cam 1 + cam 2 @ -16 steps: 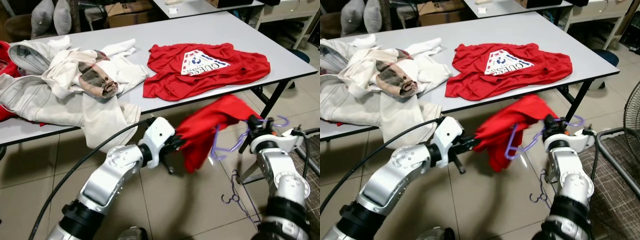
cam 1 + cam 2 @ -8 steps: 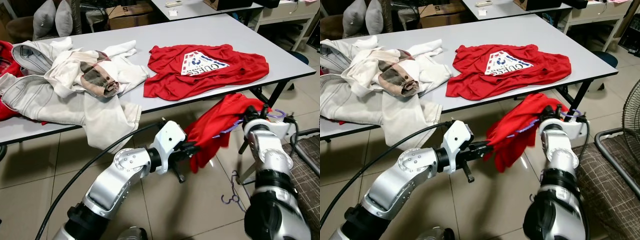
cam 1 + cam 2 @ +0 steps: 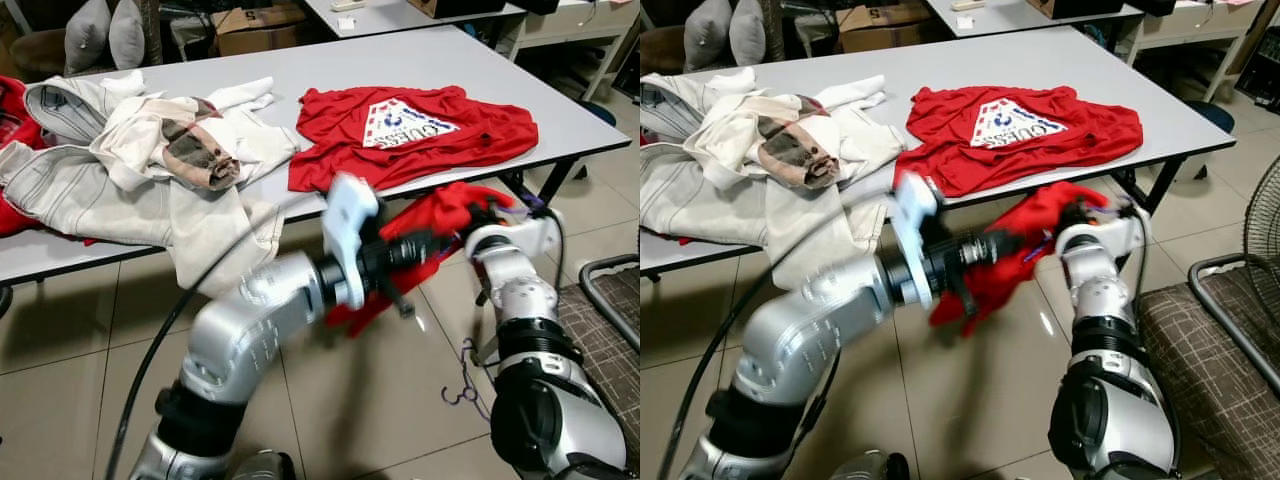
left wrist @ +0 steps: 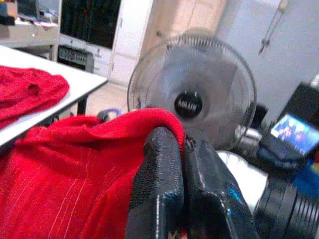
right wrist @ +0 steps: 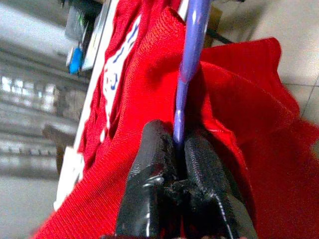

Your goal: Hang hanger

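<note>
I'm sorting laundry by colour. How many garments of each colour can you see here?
Red shirt on table: 1
Red shirt held by left tool and right tool: 1
Red cloth at table's left edge: 1
White garments: pile, count unclear
Total red: 3

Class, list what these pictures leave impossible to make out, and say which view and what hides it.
- Purple hanger: right wrist view, shape buried in the red garment.
- Left pincer: head views, motion blur.
- Spare hangers: left eye view, partly behind the right arm.
</note>
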Robot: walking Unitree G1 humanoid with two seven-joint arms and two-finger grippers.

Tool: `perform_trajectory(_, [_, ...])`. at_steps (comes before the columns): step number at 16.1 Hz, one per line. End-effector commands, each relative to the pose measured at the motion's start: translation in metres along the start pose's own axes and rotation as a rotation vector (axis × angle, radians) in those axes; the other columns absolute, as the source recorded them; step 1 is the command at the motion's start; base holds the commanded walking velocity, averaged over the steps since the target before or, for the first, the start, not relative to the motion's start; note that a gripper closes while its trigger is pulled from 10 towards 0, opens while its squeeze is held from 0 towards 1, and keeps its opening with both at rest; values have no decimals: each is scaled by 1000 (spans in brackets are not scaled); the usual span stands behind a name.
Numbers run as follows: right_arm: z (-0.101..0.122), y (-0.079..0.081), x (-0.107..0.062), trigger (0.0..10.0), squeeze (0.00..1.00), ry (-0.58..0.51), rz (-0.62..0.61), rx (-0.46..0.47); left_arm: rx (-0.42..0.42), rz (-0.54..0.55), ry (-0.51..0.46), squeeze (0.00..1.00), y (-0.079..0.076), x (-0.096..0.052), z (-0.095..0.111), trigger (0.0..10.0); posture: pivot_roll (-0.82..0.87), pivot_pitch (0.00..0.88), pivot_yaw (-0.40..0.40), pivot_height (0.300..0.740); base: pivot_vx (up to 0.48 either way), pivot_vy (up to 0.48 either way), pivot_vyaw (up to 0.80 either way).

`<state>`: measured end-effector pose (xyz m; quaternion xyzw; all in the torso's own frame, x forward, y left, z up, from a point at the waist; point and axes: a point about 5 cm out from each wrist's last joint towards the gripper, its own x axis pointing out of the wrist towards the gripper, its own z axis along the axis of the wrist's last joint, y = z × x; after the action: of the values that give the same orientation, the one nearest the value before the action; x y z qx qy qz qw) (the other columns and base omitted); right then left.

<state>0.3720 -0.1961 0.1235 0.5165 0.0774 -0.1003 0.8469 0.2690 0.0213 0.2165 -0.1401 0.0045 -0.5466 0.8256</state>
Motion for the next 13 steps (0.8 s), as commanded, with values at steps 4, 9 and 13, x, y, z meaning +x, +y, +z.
perform_trajectory(4, [-32,-5,-13,10000,0,177,74,-181,-93,60,-129,0,10,6,31,10000,32,16,30,740,0,0,0])
perform_trajectory(9, [-12,17,-19,10000,0,99,153,256,142,46,237,0,5,3,-8,10000,24,10,38,740,0,0,0])
perform_trajectory(13, [-5,18,-21,10000,0,102,150,266,185,94,254,0,6,5,-12,10000,23,9,35,740,0,0,0])
